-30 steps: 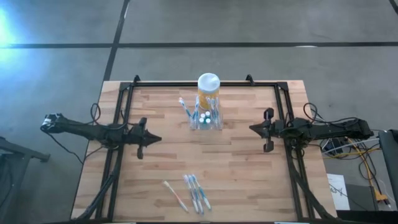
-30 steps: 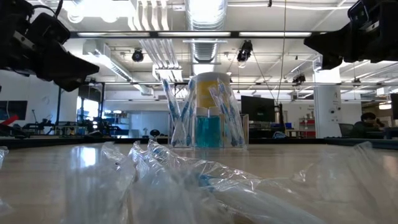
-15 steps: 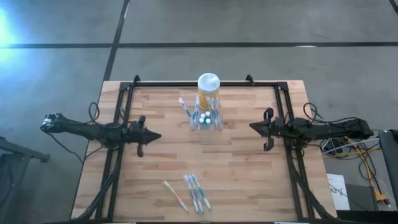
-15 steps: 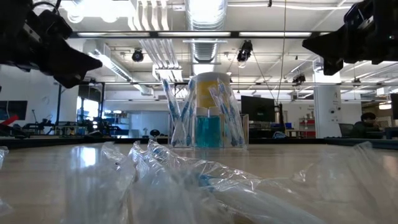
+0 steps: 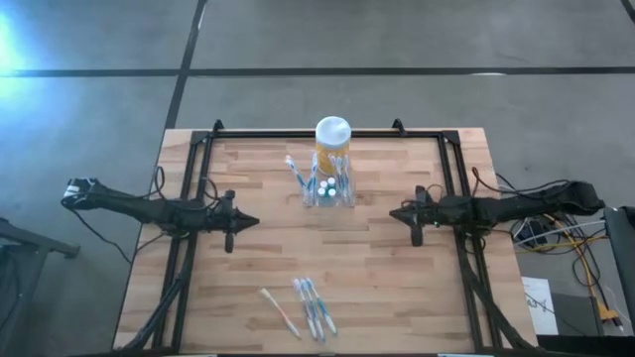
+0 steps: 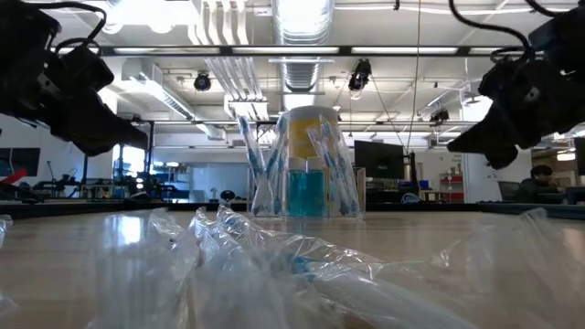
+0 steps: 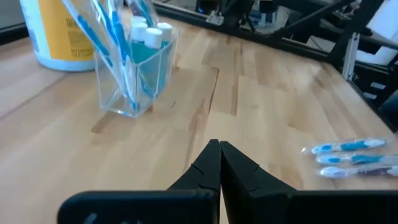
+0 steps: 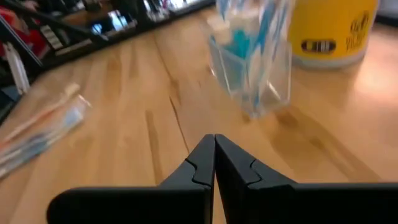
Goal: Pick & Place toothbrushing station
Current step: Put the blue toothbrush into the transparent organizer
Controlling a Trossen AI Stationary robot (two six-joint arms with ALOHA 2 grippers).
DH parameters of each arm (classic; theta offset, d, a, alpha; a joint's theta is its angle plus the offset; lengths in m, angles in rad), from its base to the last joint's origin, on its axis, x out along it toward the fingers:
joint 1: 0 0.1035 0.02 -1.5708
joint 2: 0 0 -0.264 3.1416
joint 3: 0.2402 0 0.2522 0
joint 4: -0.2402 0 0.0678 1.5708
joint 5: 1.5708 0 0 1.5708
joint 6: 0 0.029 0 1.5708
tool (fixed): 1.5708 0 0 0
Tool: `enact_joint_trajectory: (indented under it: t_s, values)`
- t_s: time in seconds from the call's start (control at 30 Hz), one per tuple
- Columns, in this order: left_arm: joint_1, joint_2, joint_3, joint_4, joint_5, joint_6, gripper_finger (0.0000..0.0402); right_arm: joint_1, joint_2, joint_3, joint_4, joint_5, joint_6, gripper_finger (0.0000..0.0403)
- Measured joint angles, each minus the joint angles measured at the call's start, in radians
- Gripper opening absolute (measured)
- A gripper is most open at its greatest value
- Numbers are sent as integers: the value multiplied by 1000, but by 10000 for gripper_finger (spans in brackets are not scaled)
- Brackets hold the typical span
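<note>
Left gripper [image 5: 236, 222] and right gripper [image 5: 406, 214] are pressed together, nothing held, both above the table [image 5: 397, 288]. Toothbrushing station [image 5: 328, 188] is untouched mid-table, apparently touching the yellow jar [image 5: 332, 141]. Pick and place are not started.

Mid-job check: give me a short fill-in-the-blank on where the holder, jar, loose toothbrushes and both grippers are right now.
1. The clear holder stands directly in front of a yellow jar with a ____ lid.
2. Both the left gripper and the right gripper have their fingers ____.
3. The wrapped toothbrushes lie near the table's ____ edge, away from the holder.
4. The bottles inside the holder hold ____ liquid.

Missing words: white; shut; front; blue
</note>
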Motion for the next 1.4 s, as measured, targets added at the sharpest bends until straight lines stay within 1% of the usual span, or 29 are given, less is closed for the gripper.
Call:
enact_joint_trajectory:
  t_s: [0.1, 0.33, 0.47, 0.57, 0.63, 0.97, 1.17, 1.3, 1.4]
  values:
    - [0, 16, 0, 0, 0, -20, 3, 0, 59, 0, 19, -3, 5, 8]
    - [0, 26, -1, 0, 2, -26, 3, 0, 170, 0, 289, -8, -87, 8]
    - [0, 26, -1, 1, 0, 5, 3, 0, 222, 0, 378, -10, -114, 8]
    - [0, 26, -1, 8, -39, 7, 3, 0, 247, 0, 388, -12, -114, 8]
    - [0, 26, -1, 12, -44, 24, 3, 0, 268, 0, 385, -12, -113, 8]
    - [0, 26, -2, 14, -45, 63, 3, 0, 353, 0, 418, -10, -101, 8]
    - [0, 25, -2, 50, -42, 113, 3, 0, 396, 0, 490, -8, -88, 8]
    - [0, 25, -1, 56, -31, 131, 3, 0, 419, 0, 570, -3, -61, 8]
    - [0, 25, 3, 56, -12, 129, 3, 0, 422, 30, 566, -3, -45, 8]
